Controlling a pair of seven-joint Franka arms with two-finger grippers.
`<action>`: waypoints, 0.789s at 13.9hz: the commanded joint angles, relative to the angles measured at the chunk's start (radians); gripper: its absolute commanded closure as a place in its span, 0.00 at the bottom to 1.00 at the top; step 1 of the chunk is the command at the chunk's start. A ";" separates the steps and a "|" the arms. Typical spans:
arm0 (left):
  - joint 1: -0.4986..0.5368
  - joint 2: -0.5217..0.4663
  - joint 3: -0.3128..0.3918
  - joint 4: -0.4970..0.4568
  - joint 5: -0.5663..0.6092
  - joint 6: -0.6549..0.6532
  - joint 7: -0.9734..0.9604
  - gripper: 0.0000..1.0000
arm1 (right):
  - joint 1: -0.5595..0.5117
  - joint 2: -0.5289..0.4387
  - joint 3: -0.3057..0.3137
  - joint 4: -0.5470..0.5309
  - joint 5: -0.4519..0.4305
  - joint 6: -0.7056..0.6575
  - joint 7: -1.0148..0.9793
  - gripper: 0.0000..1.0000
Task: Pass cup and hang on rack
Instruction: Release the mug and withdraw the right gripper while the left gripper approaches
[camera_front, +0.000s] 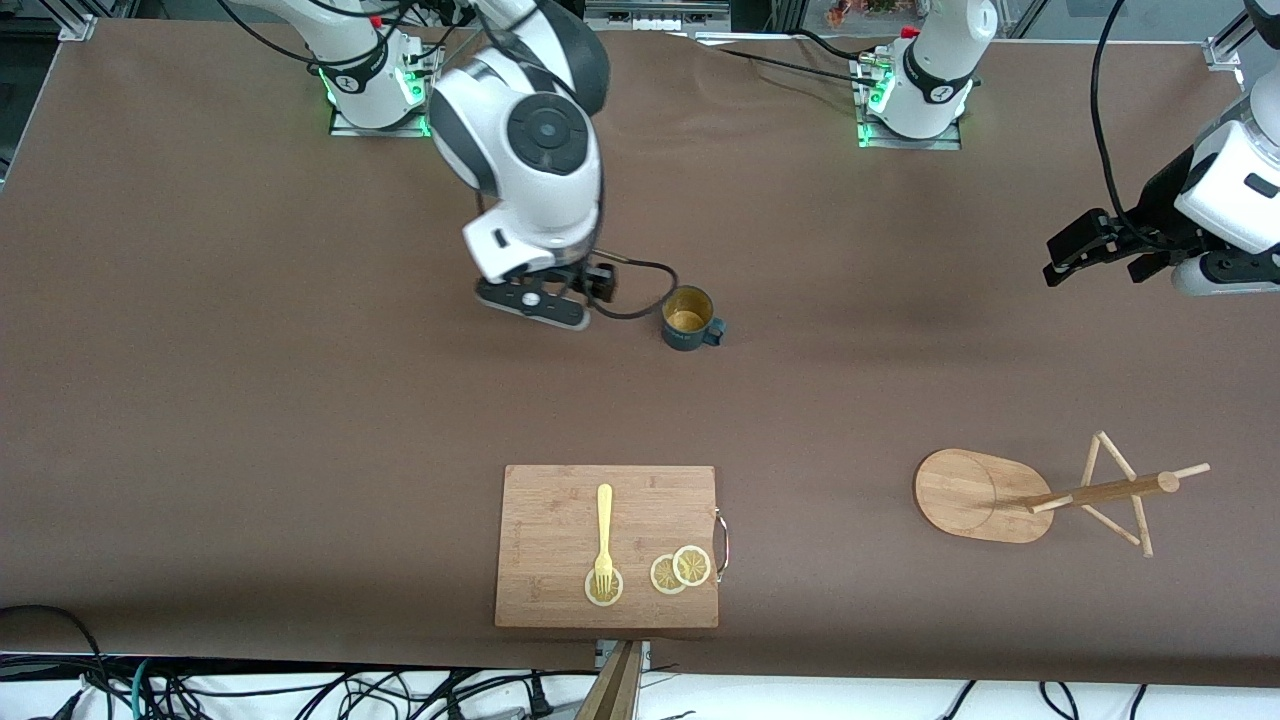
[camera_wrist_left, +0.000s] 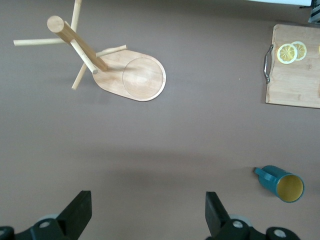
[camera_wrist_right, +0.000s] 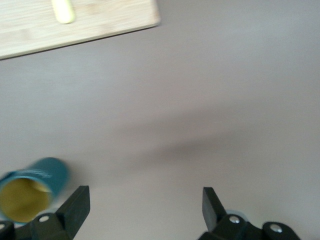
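A: Where is the small dark teal smooth cup (camera_front: 688, 319) sitting?

B: It is standing upright on the brown table (camera_front: 250, 400), mid-table, its loop handle pointing toward the left arm's end. The right gripper (camera_front: 535, 302) is hovering just beside it with fingers spread, gripping nothing.

A: And the left gripper (camera_wrist_left: 148, 212)?

B: It is waiting over its end of the table, fingers wide apart.

A: What is looking risky?

B: The light bamboo rack (camera_front: 1040, 495) is standing well apart from the cup, and a loose grip on that smooth wall could be letting the cup slip during carrying.
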 joint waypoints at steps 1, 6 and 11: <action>-0.034 0.062 -0.033 0.032 0.024 -0.068 0.015 0.00 | -0.006 -0.110 -0.142 -0.030 0.027 -0.116 -0.216 0.01; -0.104 0.108 -0.065 -0.024 0.070 -0.062 0.022 0.00 | -0.013 -0.190 -0.640 -0.030 0.326 -0.207 -0.712 0.01; -0.056 0.128 -0.099 -0.150 -0.032 0.087 0.322 0.00 | -0.282 -0.218 -0.504 -0.043 0.264 -0.215 -1.032 0.01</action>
